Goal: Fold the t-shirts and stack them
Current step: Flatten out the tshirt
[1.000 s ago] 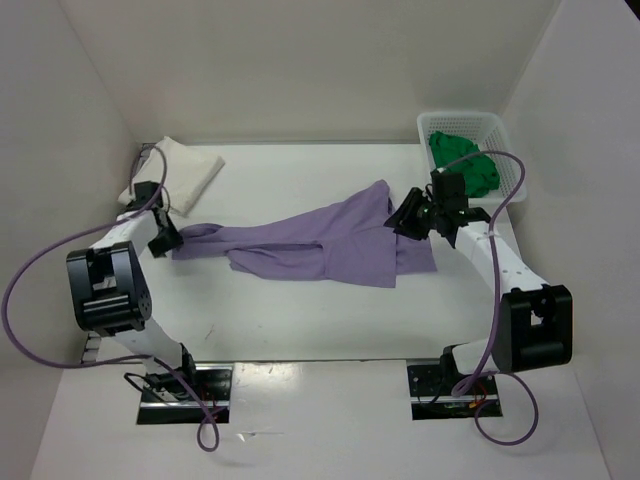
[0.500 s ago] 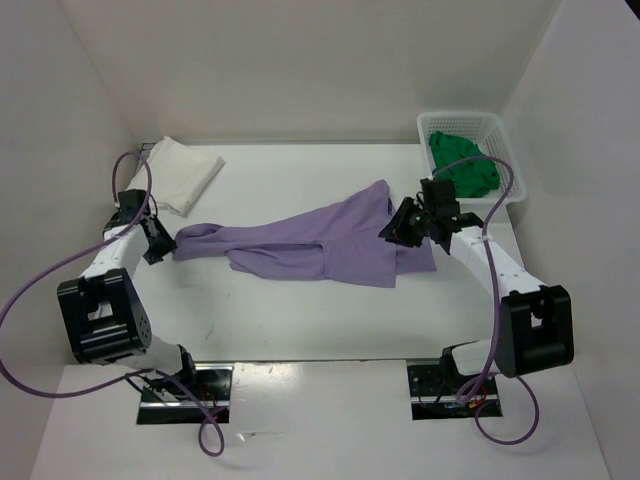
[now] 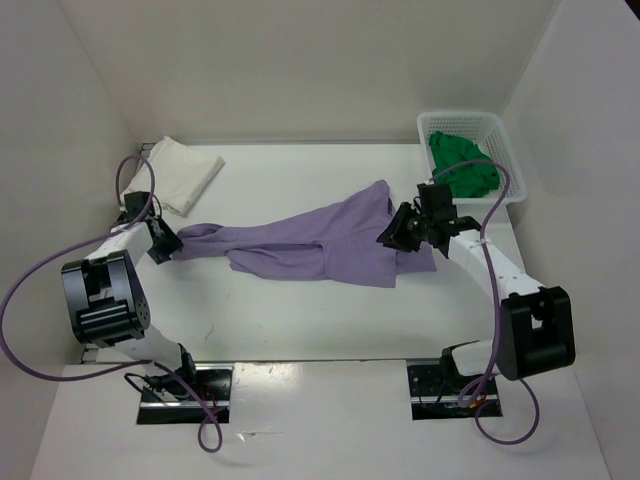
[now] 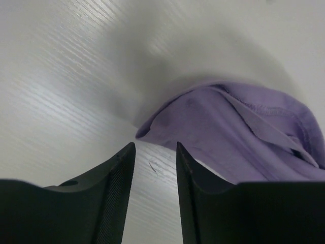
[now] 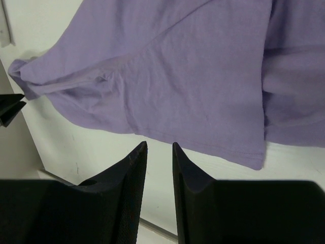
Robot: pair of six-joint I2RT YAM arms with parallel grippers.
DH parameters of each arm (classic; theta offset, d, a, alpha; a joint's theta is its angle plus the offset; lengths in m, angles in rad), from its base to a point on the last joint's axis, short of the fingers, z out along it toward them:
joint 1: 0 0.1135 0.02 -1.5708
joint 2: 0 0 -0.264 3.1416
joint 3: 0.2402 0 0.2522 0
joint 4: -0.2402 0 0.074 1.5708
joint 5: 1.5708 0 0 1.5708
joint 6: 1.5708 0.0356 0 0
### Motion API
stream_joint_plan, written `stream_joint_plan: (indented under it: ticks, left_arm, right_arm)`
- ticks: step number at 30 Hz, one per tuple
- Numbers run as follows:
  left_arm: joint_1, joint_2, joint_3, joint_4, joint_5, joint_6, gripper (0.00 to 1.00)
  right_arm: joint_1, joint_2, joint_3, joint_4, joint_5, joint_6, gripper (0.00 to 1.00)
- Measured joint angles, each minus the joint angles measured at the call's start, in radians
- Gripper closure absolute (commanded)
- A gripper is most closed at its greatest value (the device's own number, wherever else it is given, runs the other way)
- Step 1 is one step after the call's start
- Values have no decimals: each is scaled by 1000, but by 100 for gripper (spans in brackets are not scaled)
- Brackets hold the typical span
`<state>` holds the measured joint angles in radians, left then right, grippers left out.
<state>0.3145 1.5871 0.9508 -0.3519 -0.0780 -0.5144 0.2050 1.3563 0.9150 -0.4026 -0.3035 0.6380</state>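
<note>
Two empty grippers, jaws narrowly parted, over the tabletop [image 3: 300, 310]: left gripper [image 4: 155, 147] just beside one end of the lilac t-shirt [image 3: 330, 245], right gripper [image 5: 159, 146] above its other end.

The lilac shirt [image 3: 320, 245] sprawled across the table's centre, the left gripper [image 3: 165, 245] at its 9 o'clock end and the right gripper [image 3: 392, 235] toward 3. The white shirt [image 3: 180, 172] lay at 10 o'clock, and the green shirt [image 3: 462, 165] was in the basket [image 3: 465, 118] at 2.

Robot lab: white walls [image 3: 300, 70], bolted arms [image 3: 480, 265]
</note>
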Motion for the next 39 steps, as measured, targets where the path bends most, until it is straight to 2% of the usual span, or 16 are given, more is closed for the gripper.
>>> stream_joint_plan:
  ticks: [8, 16, 20, 23, 24, 28, 30, 31, 35, 36, 39]
  left_arm:
    - [6, 47, -44, 47, 23, -108, 48]
    - [16, 57, -50, 96, 27, -157, 61]
    - [17, 60, -57, 128, 23, -182, 62]
    - [21, 61, -60, 143, 22, -203, 54]
    - [22, 61, -61, 150, 21, -208, 48]
    - [24, 61, -63, 173, 20, -242, 46]
    - [24, 61, -67, 186, 18, -254, 55]
    - [24, 61, -69, 192, 15, -257, 63]
    - [26, 63, -77, 198, 13, -275, 74]
    - [26, 63, -79, 200, 13, -277, 80]
    - [26, 66, -80, 201, 13, -280, 86]
  right_arm:
    - [2, -32, -22, 2, 0, 19, 68]
    - [2, -70, -39, -2, 4, 23, 68]
    - [2, -97, -42, -4, 7, 26, 67]
    - [2, -126, -62, -5, 11, 34, 63]
    - [2, -136, -72, -5, 12, 36, 62]
    - [2, -163, -108, -11, 15, 50, 62]
    - [2, -170, -123, -12, 18, 57, 62]
    - [2, -171, -127, -15, 19, 59, 62]
    - [2, -184, -135, -21, 21, 68, 62]
    - [2, -189, -135, -21, 21, 71, 62]
    - [2, -203, -137, -23, 24, 77, 62]
